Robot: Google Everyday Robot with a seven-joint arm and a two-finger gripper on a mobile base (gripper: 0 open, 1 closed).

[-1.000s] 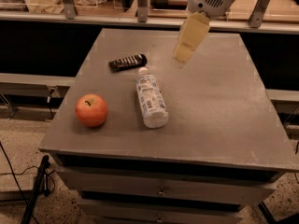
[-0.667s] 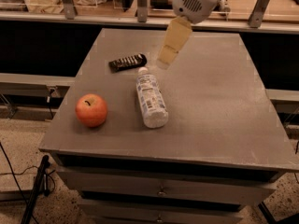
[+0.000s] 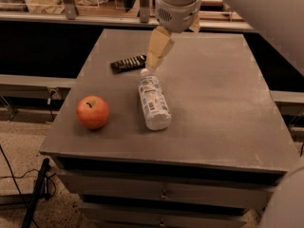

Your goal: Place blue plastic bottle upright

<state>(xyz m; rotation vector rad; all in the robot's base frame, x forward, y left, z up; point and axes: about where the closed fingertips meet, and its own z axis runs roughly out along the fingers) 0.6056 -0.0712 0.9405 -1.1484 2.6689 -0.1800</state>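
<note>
The blue plastic bottle [image 3: 153,100] lies on its side in the middle of the grey table [image 3: 218,103], with its white cap pointing to the back and its white-and-blue label facing up. My gripper [image 3: 157,53] hangs from the arm at the top of the view, just above and behind the bottle's cap end. It holds nothing and is apart from the bottle.
A red apple [image 3: 93,112] sits left of the bottle near the table's left edge. A dark flat remote-like bar [image 3: 128,63] lies behind the bottle at the back left. Drawers run under the table's front edge. Shelving stands behind the table.
My gripper has moved left and down, from over the table's back middle to just above the bottle's cap end. The bottle, apple and bar have not moved.
</note>
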